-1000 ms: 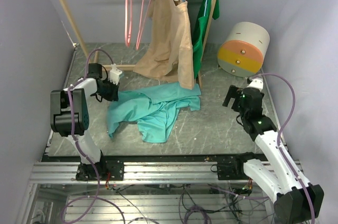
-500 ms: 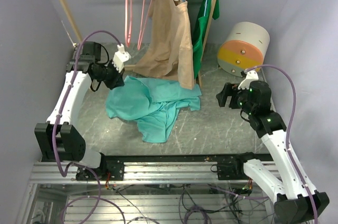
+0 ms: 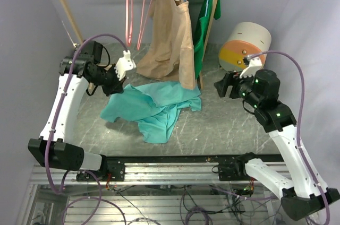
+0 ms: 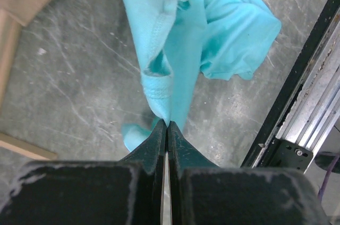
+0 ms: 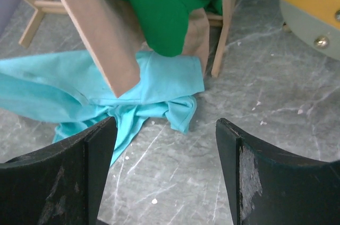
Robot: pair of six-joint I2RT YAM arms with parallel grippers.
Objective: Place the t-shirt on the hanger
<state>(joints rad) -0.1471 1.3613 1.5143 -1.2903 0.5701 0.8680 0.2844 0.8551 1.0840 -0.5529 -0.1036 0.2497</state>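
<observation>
- where does the t-shirt lie from your claws?
- the teal t-shirt (image 3: 154, 105) is crumpled mid tabletop (image 3: 223, 124), its long axis running left to right. your left claw (image 4: 166, 129) is clenched on its left edge, lifting that corner while the rest trails down and right.
- and the hanger?
- the pink hanger (image 3: 128, 18) hangs on the wooden rack (image 3: 66, 10), up and behind your left claw, beside a second pink hanger (image 3: 144, 23). your left arm is nearer.
- the right claw?
- your right claw (image 3: 223, 86) is released and empty, just right of the shirt's free end.
- what's in the way?
- a beige garment (image 3: 170, 39) hangs low over the shirt's far edge, with a green garment (image 3: 204, 18) beside it.
</observation>
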